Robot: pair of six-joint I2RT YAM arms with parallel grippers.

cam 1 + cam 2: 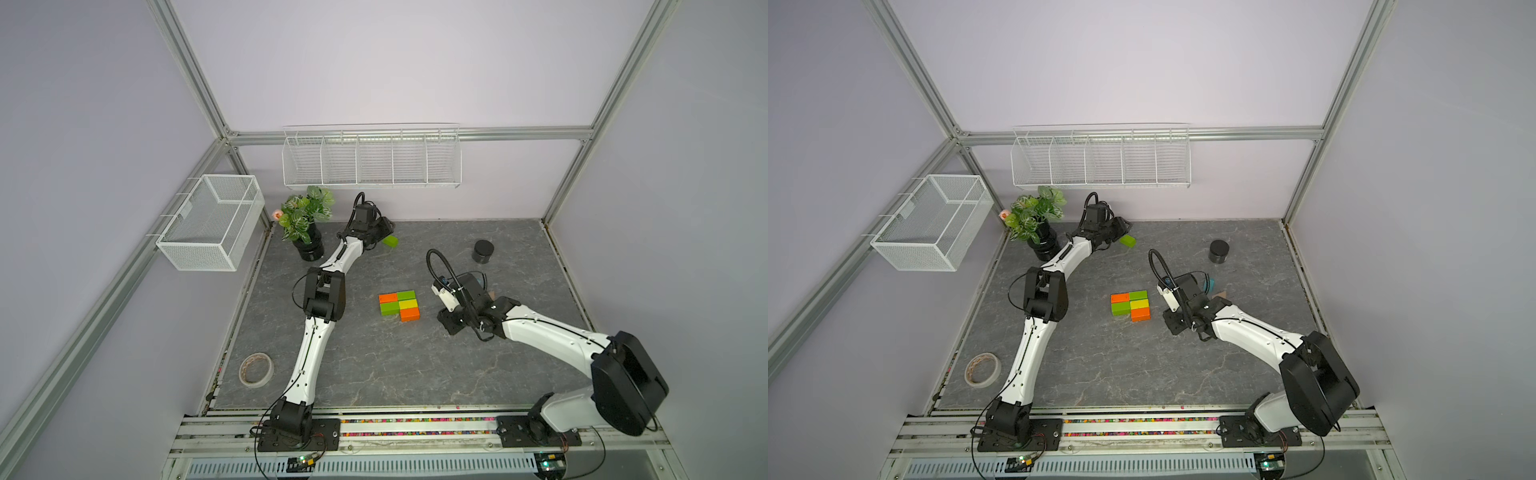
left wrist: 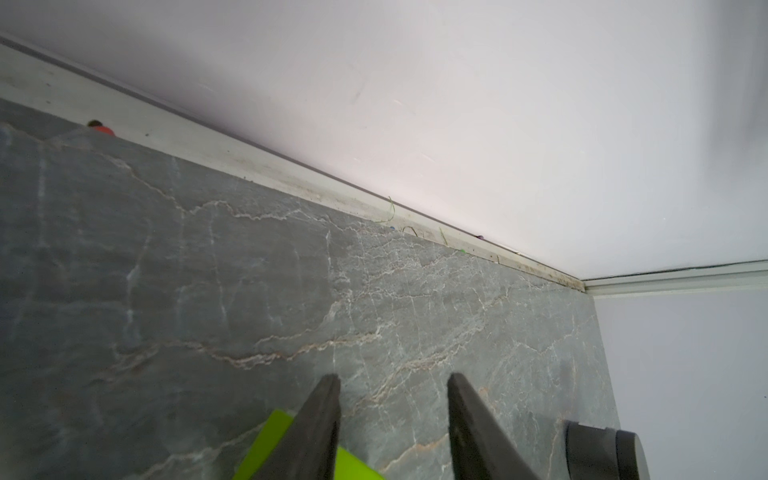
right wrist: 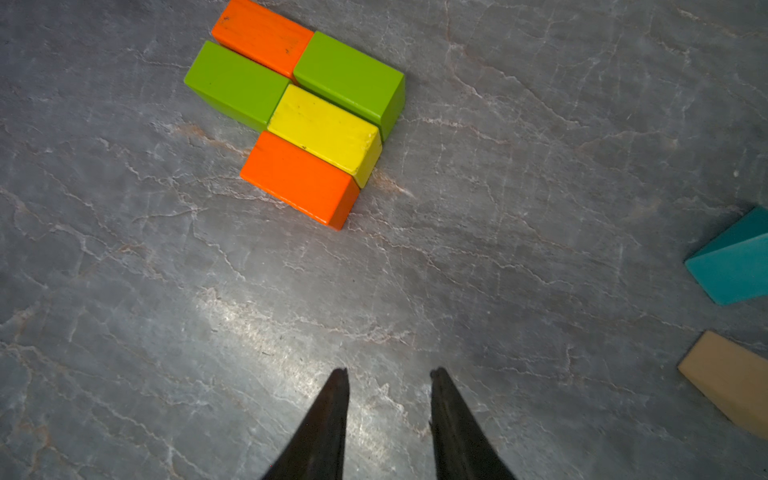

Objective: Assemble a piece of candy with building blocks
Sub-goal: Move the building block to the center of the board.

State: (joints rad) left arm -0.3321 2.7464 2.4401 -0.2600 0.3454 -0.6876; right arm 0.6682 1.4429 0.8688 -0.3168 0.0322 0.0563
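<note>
- Jaws of the left gripper (image 2: 392, 378) stand apart, with bare table (image 2: 208, 291) between the tips. The loose green brick (image 2: 268, 446) lies crosswise under one finger (image 2: 320, 424), and I cannot tell whether that finger touches it.
- Jaws of the right gripper (image 3: 388, 374) are apart too, with nothing between them, over bare table.
- The unfinished candy is a five-brick patch (image 1: 399, 306) mid-table in both top views. It has orange and green in the far row, green and yellow in the middle, and one orange in the near row. The slot beside that near orange brick is empty, and is likely meant for the loose green one.
- The teal triangle (image 3: 735, 266) and tan triangle (image 3: 731, 382) lie near each other beside the right wrist, apart from the patch.
- The step in hand, as I judge it, is picking up the green brick. To do it well, centre the brick between the jaws, square them to its long sides, and close only once both fingers face wood. A skewed pinch would probably twist the brick or push it toward the back wall (image 2: 457, 124).
- The left arm reaches to the far edge of the table, elbow bent, wrist near the potted plant (image 1: 305, 224).
- The right arm is folded, its wrist low to the right of the patch, well apart from the left.
</note>
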